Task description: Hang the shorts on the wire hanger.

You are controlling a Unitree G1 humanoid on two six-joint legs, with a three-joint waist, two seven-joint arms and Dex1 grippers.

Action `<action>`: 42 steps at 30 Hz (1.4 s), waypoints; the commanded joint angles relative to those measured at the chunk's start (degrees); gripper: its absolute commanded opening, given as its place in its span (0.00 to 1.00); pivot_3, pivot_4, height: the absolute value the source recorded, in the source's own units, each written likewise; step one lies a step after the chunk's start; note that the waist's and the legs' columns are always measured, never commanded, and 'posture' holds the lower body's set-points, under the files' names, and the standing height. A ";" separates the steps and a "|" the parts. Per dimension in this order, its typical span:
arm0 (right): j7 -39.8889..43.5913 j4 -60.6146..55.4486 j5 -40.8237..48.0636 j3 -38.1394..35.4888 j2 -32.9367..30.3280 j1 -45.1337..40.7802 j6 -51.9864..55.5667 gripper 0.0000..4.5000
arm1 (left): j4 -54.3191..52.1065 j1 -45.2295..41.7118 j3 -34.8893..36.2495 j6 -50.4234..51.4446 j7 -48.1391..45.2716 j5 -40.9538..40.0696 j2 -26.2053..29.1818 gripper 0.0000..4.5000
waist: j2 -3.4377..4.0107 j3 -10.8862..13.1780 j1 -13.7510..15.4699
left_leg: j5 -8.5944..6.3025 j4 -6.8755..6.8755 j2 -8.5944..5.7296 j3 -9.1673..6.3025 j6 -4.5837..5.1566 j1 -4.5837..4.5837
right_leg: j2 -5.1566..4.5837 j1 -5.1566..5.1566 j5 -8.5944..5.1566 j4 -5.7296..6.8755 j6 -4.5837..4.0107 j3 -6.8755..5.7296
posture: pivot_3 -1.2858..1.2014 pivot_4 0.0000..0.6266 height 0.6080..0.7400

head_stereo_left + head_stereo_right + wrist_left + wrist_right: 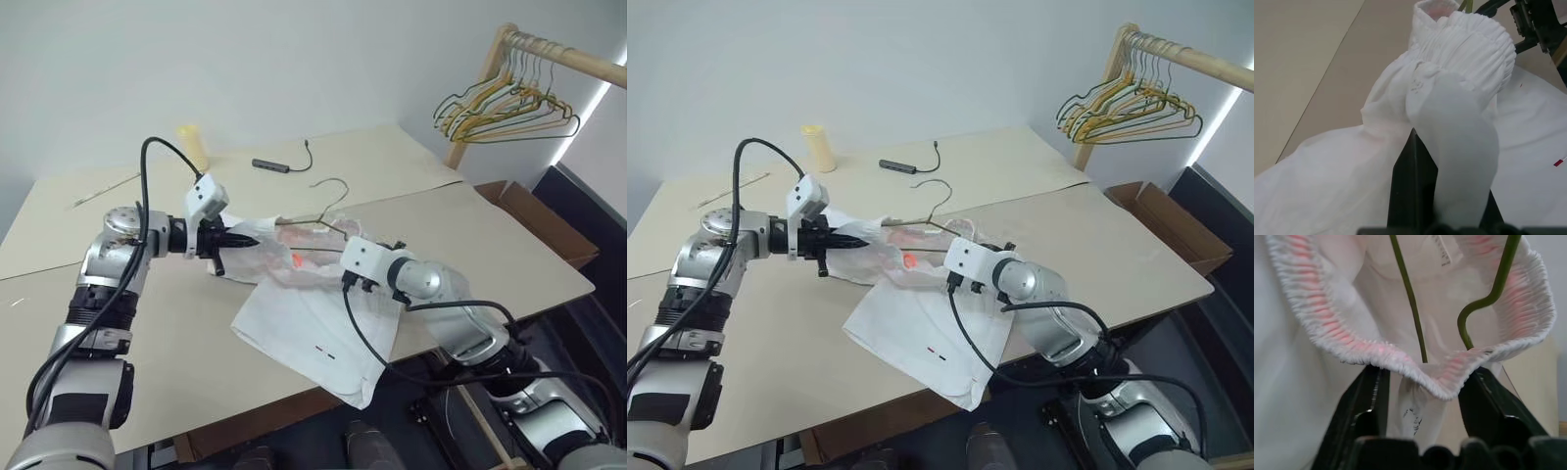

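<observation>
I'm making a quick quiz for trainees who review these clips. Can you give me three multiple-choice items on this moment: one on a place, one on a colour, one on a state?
1. Where does the wire hanger's hook lie?
A. On the wooden rail
B. On the table, past the waistband
C. In the cardboard box

2. What colour are the shorts?
A. White
B. Navy
C. Black

3. How is the left claw?
A. Open above the table
B. Shut on the shorts
C. Shut on the cable

Answers:
1 B: the hook rests on the table beyond the bunched waistband, while the wire runs inside the fabric.
2 A: the fabric is white with a faint pink tinge at the elastic.
3 B: the left wrist view shows waistband fabric pinched between its black fingers.
</observation>
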 commanded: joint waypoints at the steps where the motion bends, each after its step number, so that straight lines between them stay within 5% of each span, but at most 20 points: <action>1: -0.04 -2.28 -0.66 -3.33 -0.38 -1.20 -1.70 0.83 | -2.19 -0.84 1.67 0.55 0.44 -1.31 0.77 0.00 | -0.02 -0.01 -0.02 | 0.00 0.00 0.00 0.00 0.00 0.00 | 0.00 0.00 0.00 0.00 0.00 0.00 | 0.45 0.00 1.00; 4: 0.12 -3.49 -0.84 -3.82 0.09 -1.00 -1.80 0.99 | -2.03 -0.74 1.73 0.55 1.39 -1.46 0.23 0.00 | -0.02 -0.02 -0.13 | 0.00 0.00 0.00 0.00 0.00 0.02 | 0.01 0.00 0.00 0.01 0.00 0.00 | 0.45 0.00 1.00; 12: 7.19 -13.15 5.96 -7.52 -1.57 3.15 -5.77 0.99 | -2.81 0.37 6.55 3.39 8.93 -4.87 -3.14 0.00 | -0.03 -0.03 -1.31 | 0.00 -0.01 0.01 -0.02 0.00 -0.01 | 0.00 0.01 0.00 -0.03 0.00 -0.01 | 0.44 0.00 1.00; 22: 15.67 -13.29 23.23 -25.97 -5.32 1.07 -6.40 0.99 | -9.66 3.44 9.96 6.12 15.14 -8.50 -5.25 0.00 | -0.06 -0.05 -1.88 | 0.00 0.00 0.02 -0.02 0.00 0.09 | -0.02 0.15 0.01 -0.07 0.02 -0.01 | 0.44 0.00 1.00; 26: 19.58 -4.45 26.34 -30.44 -10.20 -4.94 -8.99 0.99 | -10.04 3.78 9.32 5.85 14.44 -8.46 -4.19 0.00 | -0.06 -0.05 -2.04 | 0.00 -0.01 0.02 -0.02 0.00 0.13 | -0.02 0.17 0.02 -0.06 0.02 -0.02 | 0.45 0.00 1.00; 34: 29.43 24.97 19.58 -22.90 -17.08 -13.91 -25.94 0.99 | -11.82 4.65 8.96 5.69 12.28 -9.22 -2.22 0.00 | -0.07 -0.09 -2.61 | -0.02 -0.10 -0.01 0.04 0.03 0.19 | -0.07 0.36 0.04 -0.34 0.05 -0.02 | 0.45 0.00 1.00; 42: 41.53 57.41 15.74 -15.90 -9.26 -29.07 -40.55 0.99 | -14.75 6.06 9.41 6.65 10.95 -10.95 -0.82 0.00 | -0.07 -0.09 -4.05 | -0.02 -0.13 0.03 0.04 0.02 0.27 | -0.05 0.41 0.05 -0.34 0.04 0.00 | 0.46 0.00 1.00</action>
